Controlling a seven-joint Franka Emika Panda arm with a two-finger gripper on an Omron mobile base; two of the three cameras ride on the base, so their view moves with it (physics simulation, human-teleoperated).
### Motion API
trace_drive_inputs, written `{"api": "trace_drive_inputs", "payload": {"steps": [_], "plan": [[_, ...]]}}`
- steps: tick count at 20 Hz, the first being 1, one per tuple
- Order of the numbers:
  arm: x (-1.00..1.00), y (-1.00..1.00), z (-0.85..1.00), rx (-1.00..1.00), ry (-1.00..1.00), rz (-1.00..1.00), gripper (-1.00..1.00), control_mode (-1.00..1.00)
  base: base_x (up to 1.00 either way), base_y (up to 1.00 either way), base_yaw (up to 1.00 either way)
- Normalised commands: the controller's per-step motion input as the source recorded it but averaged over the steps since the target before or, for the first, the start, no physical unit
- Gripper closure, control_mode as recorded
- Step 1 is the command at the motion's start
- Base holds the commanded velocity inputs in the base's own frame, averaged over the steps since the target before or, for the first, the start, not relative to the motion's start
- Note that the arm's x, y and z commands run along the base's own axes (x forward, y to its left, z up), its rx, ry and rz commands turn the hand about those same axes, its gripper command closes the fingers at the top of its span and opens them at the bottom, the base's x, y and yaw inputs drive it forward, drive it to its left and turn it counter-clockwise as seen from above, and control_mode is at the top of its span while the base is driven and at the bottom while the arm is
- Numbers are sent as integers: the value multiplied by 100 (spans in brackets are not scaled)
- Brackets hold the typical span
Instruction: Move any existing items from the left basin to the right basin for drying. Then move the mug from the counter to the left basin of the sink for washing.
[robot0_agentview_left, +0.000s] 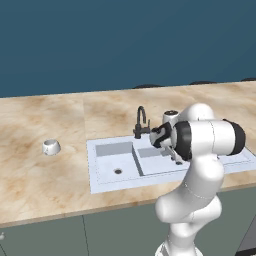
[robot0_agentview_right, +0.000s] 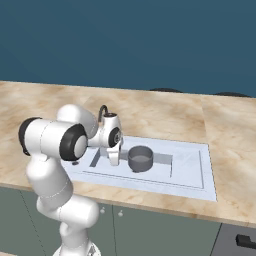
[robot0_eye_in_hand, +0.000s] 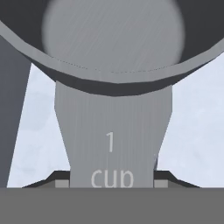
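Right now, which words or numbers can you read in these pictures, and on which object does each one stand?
"1" on the flat handle of the pan, seen in the hand view.
"cup" just under it on the same handle; its lower edge is cut off.
No other text can be read in either base view.

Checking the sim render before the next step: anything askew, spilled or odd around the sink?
Nothing stands out. The pan sits upright in the right basin, its handle between the fingers. The left basin holds nothing, and the mug stands upright on the counter.
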Motion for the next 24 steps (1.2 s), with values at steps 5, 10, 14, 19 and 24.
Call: {"api": "trace_drive_inputs", "payload": {"steps": [5, 10, 14, 19, 24], "plan": [[16, -6, -27, 1, 0, 0, 100, -100, 0, 0, 0], [21, -3, -23, 0, 0, 0, 100, -100, 0, 0, 0], [23, 0, -20, 0, -2, 0, 100, -100, 0, 0, 0], [25, 0, -24, 1, -1, 0, 100, -100, 0, 0, 0], [15, 0, -18, 3, 0, 1, 100, -100, 0, 0, 0]]}}
